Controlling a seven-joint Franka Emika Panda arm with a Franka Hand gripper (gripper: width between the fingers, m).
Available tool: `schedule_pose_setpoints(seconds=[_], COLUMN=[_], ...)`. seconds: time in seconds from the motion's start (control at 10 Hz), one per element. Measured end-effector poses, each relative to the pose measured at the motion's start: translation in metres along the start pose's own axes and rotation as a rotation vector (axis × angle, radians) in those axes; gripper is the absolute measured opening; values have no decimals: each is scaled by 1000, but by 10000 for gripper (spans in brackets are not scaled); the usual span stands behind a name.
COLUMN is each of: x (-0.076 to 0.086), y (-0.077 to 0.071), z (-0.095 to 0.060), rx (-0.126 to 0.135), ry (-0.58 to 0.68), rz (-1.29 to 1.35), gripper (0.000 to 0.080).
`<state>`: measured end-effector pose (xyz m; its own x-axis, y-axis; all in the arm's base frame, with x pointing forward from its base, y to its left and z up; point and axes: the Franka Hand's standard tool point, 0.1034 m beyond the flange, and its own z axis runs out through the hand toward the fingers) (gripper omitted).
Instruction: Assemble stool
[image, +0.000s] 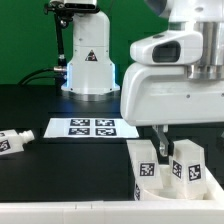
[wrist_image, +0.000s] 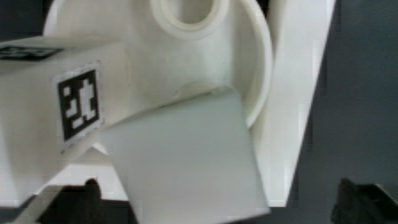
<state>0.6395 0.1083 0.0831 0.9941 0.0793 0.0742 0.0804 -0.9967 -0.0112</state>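
The stool's white parts stand at the front of the exterior view's right: two upright legs (image: 147, 166) (image: 186, 166) with black-and-white tags, on a white piece (image: 170, 188) that may be the seat. A third leg (image: 12, 142) lies alone at the exterior view's left. My gripper (image: 161, 143) hangs right over the cluster, its fingers reaching down on either side of the right-hand upright leg. In the wrist view the round seat disc (wrist_image: 231, 60) fills the upper middle of the picture, with a tagged leg (wrist_image: 75, 100) beside it. A blurred white leg (wrist_image: 187, 150) lies between my open gripper's (wrist_image: 214, 206) dark fingertips (wrist_image: 71, 206), with a gap on each side.
The marker board (image: 82, 128) lies flat on the black table in the middle. Behind it stands the arm's white base (image: 88, 60), with green wall at the back. My white hand housing (image: 170, 90) hides what is behind the cluster.
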Motion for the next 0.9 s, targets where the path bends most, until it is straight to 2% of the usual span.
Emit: schedule_pose_setpoints(seconds=[0.3, 0.4, 0.5, 0.6, 0.9], x=[1, 1, 1, 1, 1], y=[1, 2, 2, 2, 3], z=[4, 4, 4, 4, 4], rx=[-3, -3, -4, -2, 1], ry=[11, 11, 11, 11, 11], rz=[28, 55, 54, 75, 423], gripper=[649, 536, 536, 339, 337])
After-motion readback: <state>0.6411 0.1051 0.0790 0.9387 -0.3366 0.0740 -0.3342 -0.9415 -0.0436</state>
